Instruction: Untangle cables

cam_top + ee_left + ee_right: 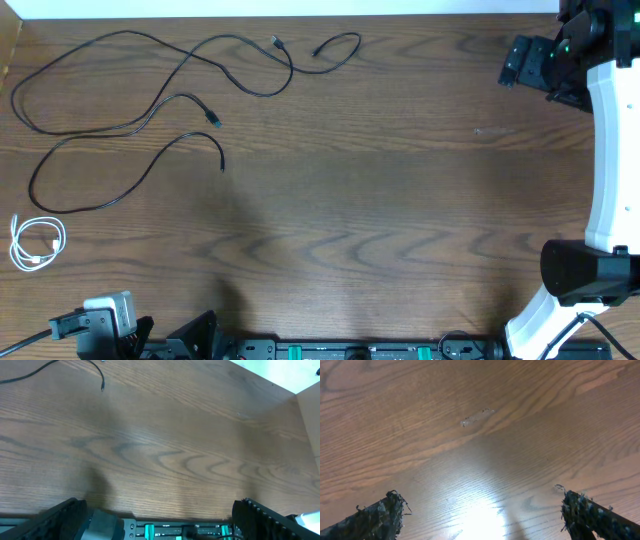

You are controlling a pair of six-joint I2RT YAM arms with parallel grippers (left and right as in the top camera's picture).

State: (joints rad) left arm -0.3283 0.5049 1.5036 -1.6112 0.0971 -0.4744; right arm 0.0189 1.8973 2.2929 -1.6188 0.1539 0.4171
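Note:
Long black cables (150, 105) lie spread in loops over the far left of the wooden table. One black cable (120, 185) curves apart in front of them, its plug end near the table's middle left; that end shows in the left wrist view (102, 385). A short white cable (35, 243) lies coiled at the left edge. My left gripper (165, 335) is open and empty at the front left edge. My right gripper (525, 62) is open and empty above bare wood at the far right; its view (480, 515) shows no cable.
A rail with green clips (350, 350) runs along the front edge. The right arm's white links (610, 150) stand along the right side. A small pale scuff (476, 416) marks the wood under the right gripper.

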